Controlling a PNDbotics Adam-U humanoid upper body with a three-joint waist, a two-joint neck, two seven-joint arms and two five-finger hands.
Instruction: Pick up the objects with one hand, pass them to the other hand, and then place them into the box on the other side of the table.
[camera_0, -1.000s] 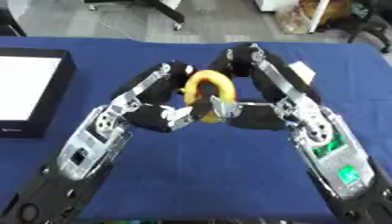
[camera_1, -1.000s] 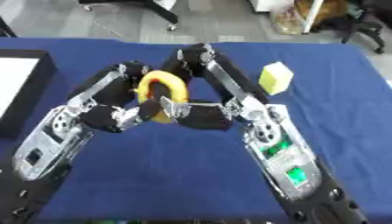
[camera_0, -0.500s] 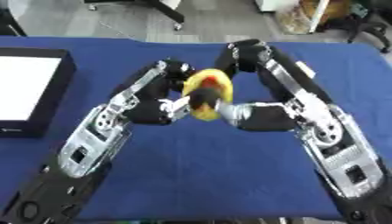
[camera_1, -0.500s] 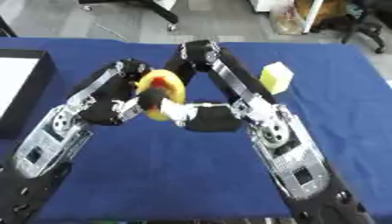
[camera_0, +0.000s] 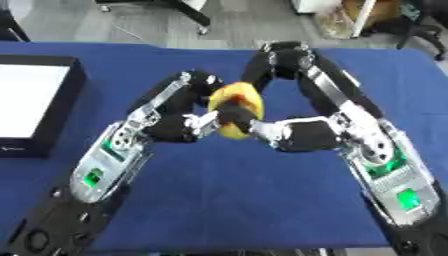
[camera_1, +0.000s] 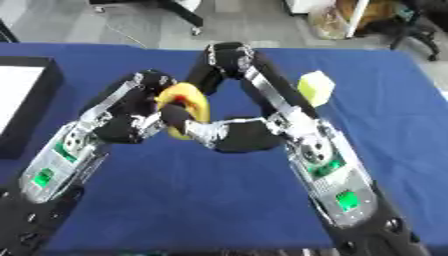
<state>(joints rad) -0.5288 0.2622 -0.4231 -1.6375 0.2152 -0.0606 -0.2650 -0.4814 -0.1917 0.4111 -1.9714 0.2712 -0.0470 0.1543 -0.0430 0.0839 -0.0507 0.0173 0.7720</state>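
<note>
- Item, yellow object (camera_0: 236, 104): a round yellow-and-red piece, I judge a toy; its exact kind I cannot make out. It is held off the blue table (camera_0: 219, 200), above mid-table, between my two hands.
- Item, right hand (camera_0: 297, 136): fingers opening at the upper part of the yellow object, from its right side.
- Item, left hand (camera_0: 179, 129): fingers curled against the same object from its left side; both hands are on it at once, so I read this as the hand-over itself.
- Item, box (camera_0: 31, 105): black-walled with a white floor, at the table's left edge, well apart from the object and on the left hand's side. The left arm is nearer to it.
- Item, pale yellow-green block (camera_1: 316, 87): on the table, right of the right arm, untouched.
- Relation that counts: the box lies to the object's left, so the next carry goes leftward once the right hand lets go.
</note>
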